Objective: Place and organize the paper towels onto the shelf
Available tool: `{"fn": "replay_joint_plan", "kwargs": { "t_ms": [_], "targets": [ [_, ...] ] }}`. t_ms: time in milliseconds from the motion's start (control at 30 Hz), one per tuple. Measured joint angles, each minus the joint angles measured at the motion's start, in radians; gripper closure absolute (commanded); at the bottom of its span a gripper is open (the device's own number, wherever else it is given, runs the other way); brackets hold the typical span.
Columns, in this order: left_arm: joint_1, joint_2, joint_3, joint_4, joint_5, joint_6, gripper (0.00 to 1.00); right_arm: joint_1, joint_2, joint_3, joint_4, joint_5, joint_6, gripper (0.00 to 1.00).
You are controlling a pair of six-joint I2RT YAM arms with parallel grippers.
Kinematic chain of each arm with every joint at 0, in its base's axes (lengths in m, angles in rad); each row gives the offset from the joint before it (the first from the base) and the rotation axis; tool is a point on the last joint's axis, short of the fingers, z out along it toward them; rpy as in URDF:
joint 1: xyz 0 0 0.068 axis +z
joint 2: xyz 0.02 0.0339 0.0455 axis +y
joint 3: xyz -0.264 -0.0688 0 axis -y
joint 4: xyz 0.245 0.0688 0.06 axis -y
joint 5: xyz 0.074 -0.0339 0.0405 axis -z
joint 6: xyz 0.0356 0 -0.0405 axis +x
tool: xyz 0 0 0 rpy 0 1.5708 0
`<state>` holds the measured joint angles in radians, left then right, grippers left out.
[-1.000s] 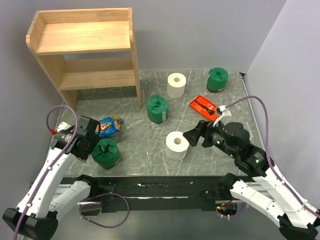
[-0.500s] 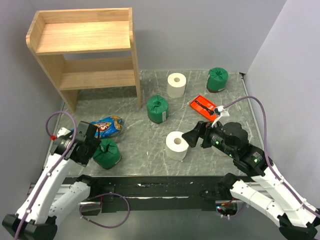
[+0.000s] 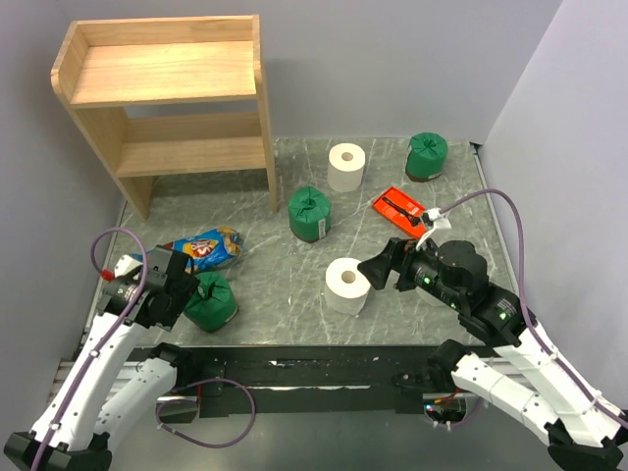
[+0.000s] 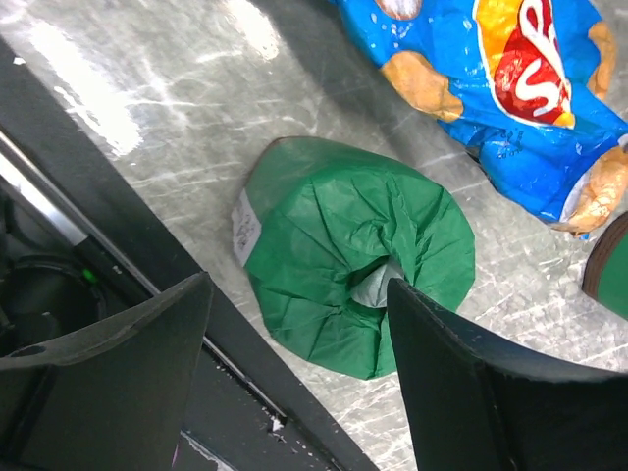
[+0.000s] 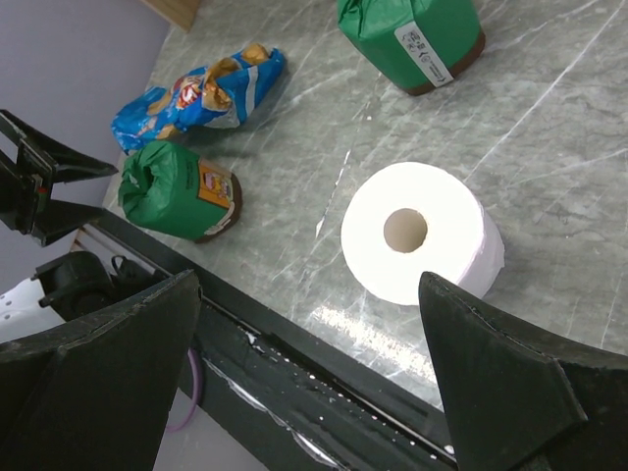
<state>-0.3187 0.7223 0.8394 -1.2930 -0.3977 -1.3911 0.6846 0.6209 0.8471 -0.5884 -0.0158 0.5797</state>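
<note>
A: Two grippers, jaw state?
B: left gripper (image 4: 294, 294) part open, still short of green roll (image 4: 353, 245) at table's (image 3: 265, 285) near edge, beside snack bag (image 3: 206, 247). right gripper (image 5: 309, 280) wide, white roll (image 5: 422, 235) below. shelf (image 3: 162, 74) well apart, back-left.

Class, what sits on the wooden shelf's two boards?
The shelf shows nothing on its top board or lower board; the lower board's back is covered.
</note>
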Motion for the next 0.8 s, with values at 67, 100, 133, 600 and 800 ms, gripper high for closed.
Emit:
{"fn": "replay_joint_plan", "kwargs": {
  "t_ms": [67,100,133,600,800],
  "targets": [
    [0.0,0.0,-0.019,0.02,0.013,0.002,0.23,0.0,0.01,0.001,-0.004,0.0,0.0,0.01],
    [0.0,0.002,-0.032,0.028,0.022,0.002,0.24,0.0,0.016,0.001,-0.006,0.0,0.0,0.01],
    [0.0,0.005,-0.047,0.035,0.032,0.002,0.24,0.0,0.019,0.002,-0.007,0.002,0.0,0.01],
    [0.0,0.079,-0.163,0.133,0.094,0.003,0.32,0.0,0.02,0.004,-0.027,0.038,-0.019,0.01],
    [0.0,0.08,-0.177,0.161,0.109,0.002,0.44,0.0,0.023,0.004,-0.027,0.045,-0.019,0.01]
  ]
}}
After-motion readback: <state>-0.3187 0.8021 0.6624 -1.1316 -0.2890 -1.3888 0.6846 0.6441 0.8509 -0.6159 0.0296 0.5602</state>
